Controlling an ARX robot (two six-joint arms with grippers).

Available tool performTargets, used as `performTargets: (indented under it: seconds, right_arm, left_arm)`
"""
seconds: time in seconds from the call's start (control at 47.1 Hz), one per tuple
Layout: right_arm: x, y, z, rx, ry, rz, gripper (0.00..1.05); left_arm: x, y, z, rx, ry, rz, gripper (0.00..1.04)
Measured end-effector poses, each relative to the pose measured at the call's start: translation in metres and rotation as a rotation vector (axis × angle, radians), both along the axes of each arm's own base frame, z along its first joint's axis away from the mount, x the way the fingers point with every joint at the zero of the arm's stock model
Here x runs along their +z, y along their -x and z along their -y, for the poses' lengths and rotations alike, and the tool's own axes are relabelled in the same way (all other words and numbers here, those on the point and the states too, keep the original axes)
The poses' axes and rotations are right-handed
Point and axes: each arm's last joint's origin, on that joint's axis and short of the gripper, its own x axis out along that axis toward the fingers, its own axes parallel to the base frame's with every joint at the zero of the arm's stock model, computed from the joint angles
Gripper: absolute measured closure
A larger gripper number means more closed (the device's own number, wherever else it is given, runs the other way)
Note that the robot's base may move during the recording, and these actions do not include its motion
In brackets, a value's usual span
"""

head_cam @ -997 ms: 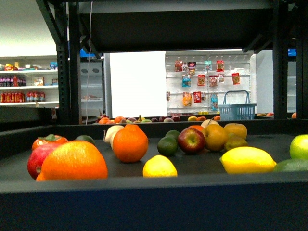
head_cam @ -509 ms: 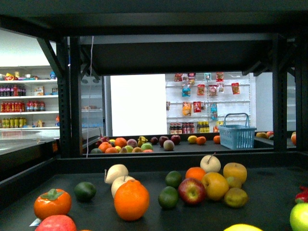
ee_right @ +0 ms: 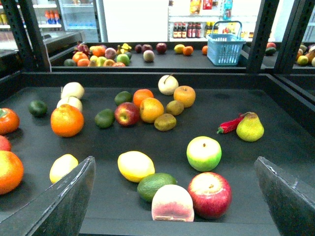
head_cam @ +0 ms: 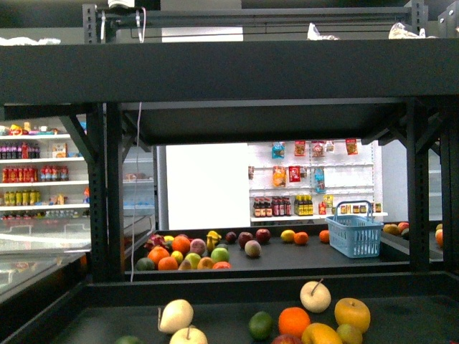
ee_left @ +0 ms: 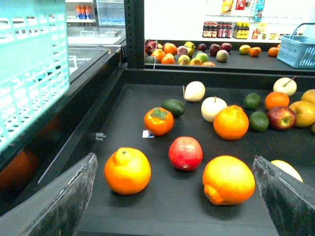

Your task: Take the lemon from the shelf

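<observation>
The shelf (head_cam: 229, 72) is a black rack with tray tiers, and fruit lies loose on its tray (ee_right: 275, 147). In the right wrist view a yellow lemon (ee_right: 136, 165) rests near the tray's front edge, beside a lime (ee_right: 156, 185). A second lemon (ee_right: 63, 167) lies just beyond one finger (ee_right: 69, 206). My right gripper (ee_right: 174, 159) is open and empty, short of the fruit. My left gripper (ee_left: 174, 158) is open too, with two oranges (ee_left: 127, 170) and a red fruit (ee_left: 185, 153) ahead of it. A lemon (ee_left: 288, 169) peeks past its finger (ee_left: 288, 201). Neither gripper shows in the front view.
A red apple (ee_right: 210, 194), a peach, a green apple (ee_right: 204, 153), a pear (ee_right: 250, 127) and a chili (ee_right: 229, 125) lie near the right gripper. A turquoise basket (ee_left: 29, 69) hangs close to the left gripper. A blue basket (head_cam: 354, 231) stands on the far rack.
The front view has risen. The tray and its fruit have dropped toward the bottom of the picture, both lemons have left it, and the tier above has come into view.
</observation>
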Motion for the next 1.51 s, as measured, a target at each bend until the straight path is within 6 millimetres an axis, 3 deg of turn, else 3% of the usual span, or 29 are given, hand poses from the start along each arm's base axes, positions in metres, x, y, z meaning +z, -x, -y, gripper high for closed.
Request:
performTargets:
  seconds: [0.637,0.764,0.87,1.061,1.21,1.507]
  right_arm:
    - [0.000,0.000,0.000,0.000,0.000,0.001,0.08]
    - [0.000,0.000,0.000,0.000,0.000,0.001,0.08]
    - [0.000,0.000,0.000,0.000,0.000,0.001,0.08]
    - [0.000,0.000,0.000,0.000,0.000,0.001,0.08]
    - [0.000,0.000,0.000,0.000,0.000,0.001,0.08]
    - [0.000,0.000,0.000,0.000,0.000,0.001,0.08]
  left_arm:
    - [0.000,0.000,0.000,0.000,0.000,0.000,0.08]
    - [-0.001,-0.004,-0.003,0.037,0.256,-0.179,0.08]
    - [0.020,-0.013,-0.010,0.025,0.453,-0.186,0.08]
    - [0.076,-0.045,-0.048,0.091,0.719,-0.190,0.08]
    - [0.109,-0.085,-0.101,0.233,0.882,-0.218,0.08]
    - [0.133,-0.138,-0.165,0.316,1.004,-0.239,0.08]
